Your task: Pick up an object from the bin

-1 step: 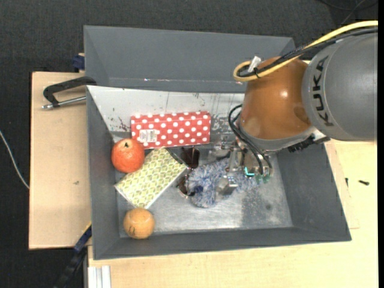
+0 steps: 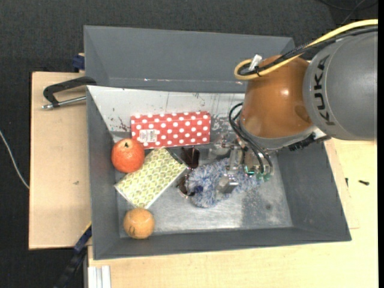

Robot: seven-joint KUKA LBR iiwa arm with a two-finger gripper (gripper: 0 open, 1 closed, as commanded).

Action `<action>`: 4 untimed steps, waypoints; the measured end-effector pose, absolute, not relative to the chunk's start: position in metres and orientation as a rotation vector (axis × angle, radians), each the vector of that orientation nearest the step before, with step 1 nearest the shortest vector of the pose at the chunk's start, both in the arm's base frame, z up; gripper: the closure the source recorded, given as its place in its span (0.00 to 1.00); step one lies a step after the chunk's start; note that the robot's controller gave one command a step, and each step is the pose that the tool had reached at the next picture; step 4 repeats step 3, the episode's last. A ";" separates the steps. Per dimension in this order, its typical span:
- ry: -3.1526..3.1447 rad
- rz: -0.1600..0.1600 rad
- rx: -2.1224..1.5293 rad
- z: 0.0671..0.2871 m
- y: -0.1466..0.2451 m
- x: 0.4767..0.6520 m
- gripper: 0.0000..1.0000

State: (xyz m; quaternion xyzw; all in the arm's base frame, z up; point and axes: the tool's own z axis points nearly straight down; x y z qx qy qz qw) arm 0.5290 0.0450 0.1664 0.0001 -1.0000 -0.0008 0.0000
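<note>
Pincer (image 2: pixel 233 174) sits low in the grey metal bin (image 2: pixel 312 185), right of centre, under the orange wrist cover (image 2: pixel 273 101). I can't tell how far open it is or whether it has hold of anything, because wrist hardware and cables hide the tips.

Nearest thing is a blue-and-white fluffy fabric bundle (image 2: pixel 210 192) on the bin floor, at 7 o'clock from the pincer. Its upper right edge is touching or just under the tool. My read is that it's the target. It's soft, so it will squash.

The load sits left and centre like a loose dump. The floor at 3–5 o'clock is bare, which suits an arm entering from the right.

- Small dark glossy item (image 2: pixel 189 159): 9 o'clock, just beside the bundle.
- Red white-dotted rectangular box (image 2: pixel 171 129): 10 o'clock, by the back wall.
- Green-yellow patterned flat packet (image 2: pixel 150 176): 9 o'clock, farther out.
- Red-orange round fruit (image 2: pixel 128 155): touching the packet's left corner.
- Tan ball (image 2: pixel 139 222): 8 o'clock, front-left corner, right at the packet's lower corner.
</note>
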 end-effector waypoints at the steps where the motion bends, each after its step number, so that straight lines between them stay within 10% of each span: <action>1: -3.146 -0.004 0.130 0.075 0.066 0.535 1.00; 2: -3.146 -0.004 0.129 0.075 0.066 0.535 1.00; 3: -3.153 -0.002 0.107 0.241 0.064 0.593 1.00; 4: -3.153 -0.002 0.107 0.241 0.064 0.593 1.00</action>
